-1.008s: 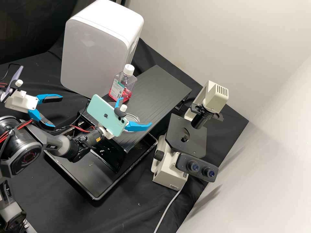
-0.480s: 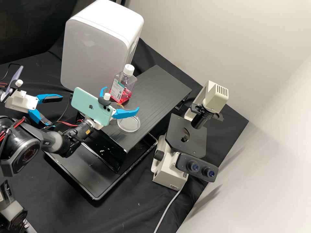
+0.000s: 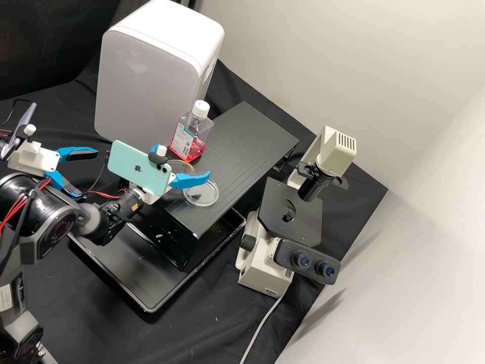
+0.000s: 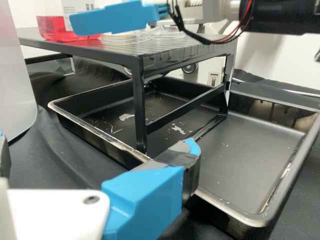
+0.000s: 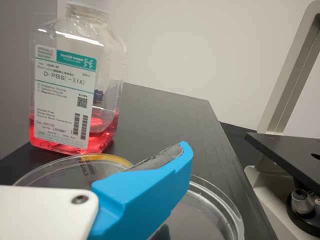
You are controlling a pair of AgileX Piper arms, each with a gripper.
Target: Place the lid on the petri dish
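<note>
Two clear round dishes lie side by side on the black rack. One petri dish sits near the rack's front edge. The other has a yellowish rim and lies beside the bottle; I cannot tell which is the lid. My right gripper hovers open just above and to the left of them with nothing in it, its blue finger over the near dish. My left gripper stands open far to the left, low beside the tray, its finger holding nothing.
A bottle of pink liquid stands on the rack by the dishes. The rack stands in a black tray. A white box is behind, a microscope to the right.
My right gripper has drawn back to the left, off the front dish it was straddling, and stayed open. The dish stays on the rack. The left gripper has not moved.
</note>
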